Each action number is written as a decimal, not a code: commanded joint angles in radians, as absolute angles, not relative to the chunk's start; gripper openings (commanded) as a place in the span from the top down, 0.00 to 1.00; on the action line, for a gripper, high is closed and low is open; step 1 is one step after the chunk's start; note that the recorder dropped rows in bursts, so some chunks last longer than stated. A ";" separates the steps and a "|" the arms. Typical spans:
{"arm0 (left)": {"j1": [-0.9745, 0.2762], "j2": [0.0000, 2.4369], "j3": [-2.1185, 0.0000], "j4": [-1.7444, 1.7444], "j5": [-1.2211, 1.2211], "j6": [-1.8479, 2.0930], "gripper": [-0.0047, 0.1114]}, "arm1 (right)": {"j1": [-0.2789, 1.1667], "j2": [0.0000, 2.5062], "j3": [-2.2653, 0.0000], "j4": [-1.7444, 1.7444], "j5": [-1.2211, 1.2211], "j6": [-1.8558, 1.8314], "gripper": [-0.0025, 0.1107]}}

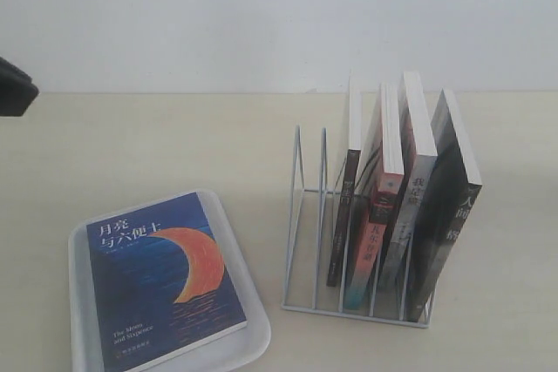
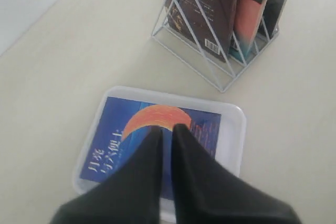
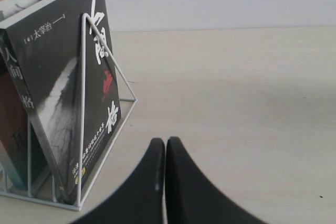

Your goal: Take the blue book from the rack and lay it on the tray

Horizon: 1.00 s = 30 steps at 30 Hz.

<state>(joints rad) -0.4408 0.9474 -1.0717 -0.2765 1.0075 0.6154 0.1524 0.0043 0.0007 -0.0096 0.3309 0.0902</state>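
Now, your blue book (image 1: 161, 280) lies flat, cover up, inside the tray (image 1: 80, 302), on the table (image 3: 252, 103) to the left of the rack (image 1: 293, 215). Your left gripper (image 2: 167, 129) hangs up and to the left of the tray, jaws closed on nothing. Your right gripper (image 3: 165, 142) is pinched together too and empty, over bare table just beside the rack's end, where a black book (image 3: 68, 93) leans.
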 commanded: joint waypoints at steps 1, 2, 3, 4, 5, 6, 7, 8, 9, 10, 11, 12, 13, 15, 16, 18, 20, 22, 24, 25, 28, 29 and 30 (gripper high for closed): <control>-0.439 0.874 -0.993 -0.341 0.993 0.495 0.92 | 0.150 0.000 0.000 -0.013 0.323 0.091 0.98; -0.439 0.860 -0.982 -0.358 0.993 0.486 0.92 | 0.150 0.000 0.000 -0.013 0.323 0.091 0.98; -0.439 0.842 -0.972 -0.375 0.993 0.486 0.92 | 0.150 0.000 0.000 -0.013 0.323 0.091 0.98; -0.439 0.823 -0.960 -0.405 0.995 0.486 0.92 | 0.150 0.000 0.000 -0.013 0.323 0.091 0.98; -0.439 0.807 -0.953 -0.423 0.998 0.486 0.92 | 0.150 0.000 0.000 -0.013 0.323 0.091 0.98; -0.439 0.795 -0.948 -0.435 1.002 0.486 0.92 | 0.150 0.000 0.000 -0.013 0.323 0.091 0.98; -0.439 0.778 -0.940 -0.453 0.999 0.486 0.92 | 0.150 0.000 0.000 -0.013 0.323 0.091 0.98; -0.439 0.769 -0.938 -0.458 0.999 0.486 0.92 | 0.150 0.000 0.000 -0.013 0.323 0.091 0.98; -0.439 0.762 -0.938 -0.458 0.998 0.486 0.92 | 0.150 0.000 0.000 -0.013 0.323 0.091 0.98; -0.439 0.750 -0.938 -0.458 0.998 0.486 0.92 | 0.150 0.000 0.000 -0.013 0.323 0.091 0.98; -0.439 0.745 -0.938 -0.458 0.996 0.486 0.92 | 0.150 0.000 0.000 -0.013 0.323 0.091 0.98; -0.439 0.738 -0.938 -0.458 0.995 0.486 0.92 | 0.150 0.000 0.000 -0.013 0.323 0.091 0.98; -0.439 0.733 -0.938 -0.458 0.995 0.486 0.92 | 0.150 0.000 0.000 -0.013 0.323 0.091 0.98; -0.439 0.729 -0.938 -0.458 0.995 0.486 0.92 | 0.150 0.000 0.000 -0.013 0.323 0.091 0.98; -0.439 0.729 -0.938 -0.458 0.995 0.486 0.92 | 0.150 0.000 0.000 -0.013 0.323 0.091 0.98; -0.439 0.730 -0.938 -0.458 0.993 0.486 0.92 | 0.150 0.000 0.000 -0.013 0.323 0.091 0.98; -0.439 0.730 -0.938 -0.458 0.993 0.486 0.92 | 0.150 0.000 0.000 -0.013 0.323 0.091 0.98; -0.446 0.730 -0.938 -0.460 0.993 0.486 0.92 | 0.150 0.000 0.000 -0.013 0.323 0.091 0.98; -0.451 0.722 -0.938 -0.449 0.991 0.487 0.92 | 0.150 0.000 0.000 -0.013 0.323 0.091 0.98; -0.451 0.715 -0.936 -0.449 0.991 0.487 0.92 | 0.150 0.000 0.000 -0.013 0.323 0.091 0.98; -0.449 0.693 -0.936 -0.458 0.991 0.487 0.92 | 0.150 0.000 0.000 -0.013 0.323 0.091 0.98; -0.449 0.681 -0.936 -0.452 0.991 0.487 0.92 | 0.150 0.000 0.000 -0.013 0.323 0.091 0.98; -0.449 0.669 -0.936 -0.452 0.991 0.487 0.92 | 0.150 0.000 0.000 -0.013 0.323 0.091 0.98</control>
